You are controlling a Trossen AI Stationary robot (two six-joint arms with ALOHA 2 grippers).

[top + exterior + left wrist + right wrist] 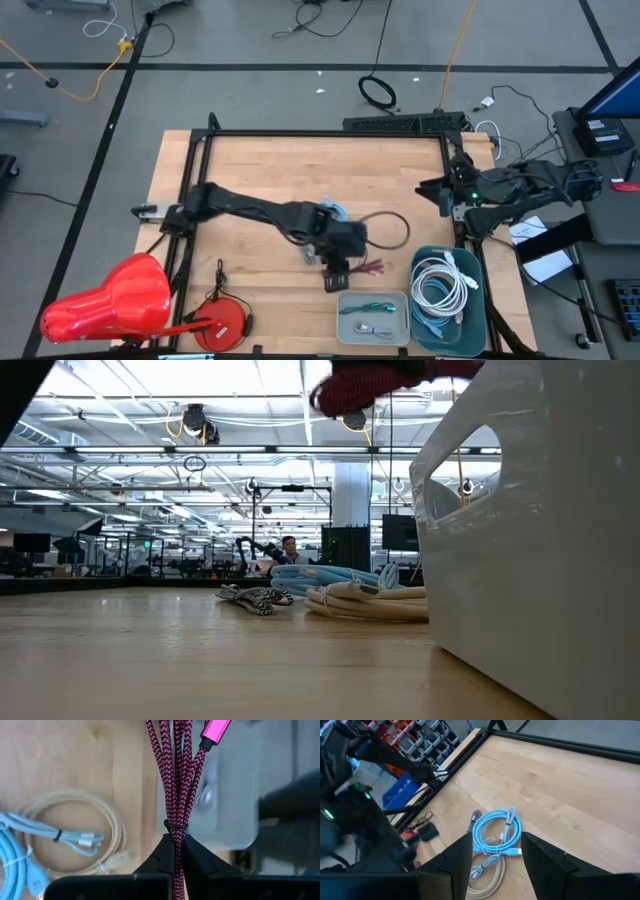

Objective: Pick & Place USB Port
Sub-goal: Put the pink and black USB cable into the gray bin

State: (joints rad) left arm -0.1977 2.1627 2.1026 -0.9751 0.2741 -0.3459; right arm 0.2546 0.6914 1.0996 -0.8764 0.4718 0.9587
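Two dark fingers of the left gripper [174, 851] are pressed together on a bundled magenta braided USB cable [175, 780], pinching it just at the thin black tie so the looped strands stay gathered and hang as one. In the high view this left gripper [337, 272] holds the cable [368, 268] above the wood, just beside the shallow grey plastic tray [346, 300], which already contains small cables; I judge this to be the carry toward that tray, the release not yet made. Next to the tray sits a teal bin [480, 318] full of coiled white and blue cables. The right gripper [492, 851] waits at the table's right edge, its fingers spread, holding nothing, clear of the left arm's path.
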